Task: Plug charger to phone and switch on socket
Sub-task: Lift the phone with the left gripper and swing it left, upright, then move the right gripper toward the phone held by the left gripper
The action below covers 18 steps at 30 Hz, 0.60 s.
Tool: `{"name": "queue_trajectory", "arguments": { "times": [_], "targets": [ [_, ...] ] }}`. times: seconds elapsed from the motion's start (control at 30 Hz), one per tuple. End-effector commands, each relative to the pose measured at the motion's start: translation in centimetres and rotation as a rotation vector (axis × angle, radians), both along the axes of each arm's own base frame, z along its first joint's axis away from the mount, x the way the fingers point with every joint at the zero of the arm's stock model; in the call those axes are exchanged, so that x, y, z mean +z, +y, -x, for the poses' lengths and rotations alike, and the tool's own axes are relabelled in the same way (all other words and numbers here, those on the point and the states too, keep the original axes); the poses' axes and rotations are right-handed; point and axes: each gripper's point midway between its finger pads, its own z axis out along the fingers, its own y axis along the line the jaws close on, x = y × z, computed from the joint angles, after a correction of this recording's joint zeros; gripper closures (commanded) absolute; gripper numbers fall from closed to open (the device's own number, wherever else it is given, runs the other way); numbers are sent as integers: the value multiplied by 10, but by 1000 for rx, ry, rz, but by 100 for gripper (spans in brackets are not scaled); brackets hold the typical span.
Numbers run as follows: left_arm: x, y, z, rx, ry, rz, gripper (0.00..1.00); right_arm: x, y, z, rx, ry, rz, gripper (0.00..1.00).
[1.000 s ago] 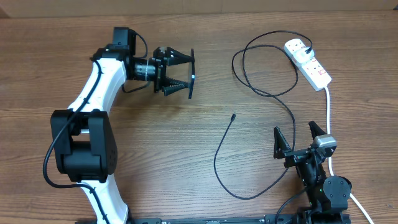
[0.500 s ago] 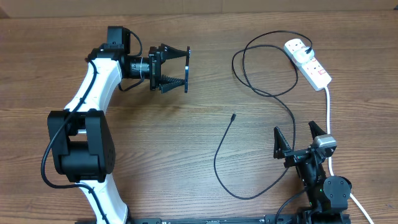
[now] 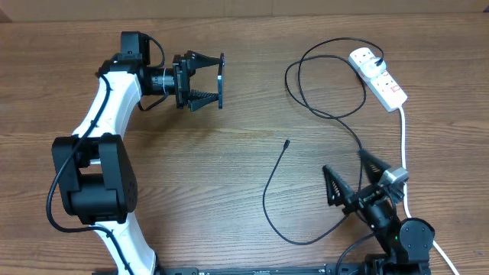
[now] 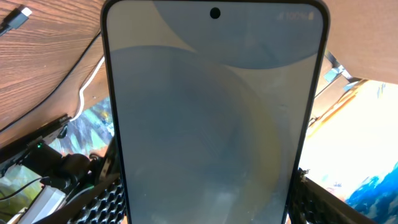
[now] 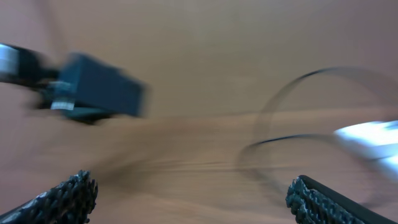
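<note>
My left gripper (image 3: 215,80) is shut on the phone (image 3: 221,79) and holds it on edge above the table at the upper left. The phone's pale grey-blue screen (image 4: 214,112) fills the left wrist view between my fingers. The charger is a thin black cable (image 3: 269,191) looping across the table's middle. Its small connector tip (image 3: 286,142) lies free on the wood, and it shows in the left wrist view (image 4: 18,17). Its plug sits in the white socket strip (image 3: 378,76) at the upper right. My right gripper (image 3: 353,177) is open and empty near the front right.
A thick white lead (image 3: 403,149) runs from the socket strip down past my right arm. The right wrist view is motion-blurred; it shows wood, a dark blurred shape (image 5: 93,87) at the left and a blurred cable loop (image 5: 292,124) at the right.
My left gripper has carried the phone back and to the left. My right gripper has swung, turning to the left and tilting, with its fingers still spread.
</note>
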Motion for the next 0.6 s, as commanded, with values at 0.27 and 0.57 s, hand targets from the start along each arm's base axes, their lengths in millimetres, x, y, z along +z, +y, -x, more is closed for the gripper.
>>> {"name": "queue_trajectory", "arguments": {
  "times": [0.27, 0.57],
  "targets": [
    [15, 0, -1, -20, -19, 52, 27, 121, 20, 53, 217, -311, -211, 0],
    [15, 0, -1, -19, -16, 52, 27, 126, -16, -1, -94, 159, 185, 0]
  ]
}}
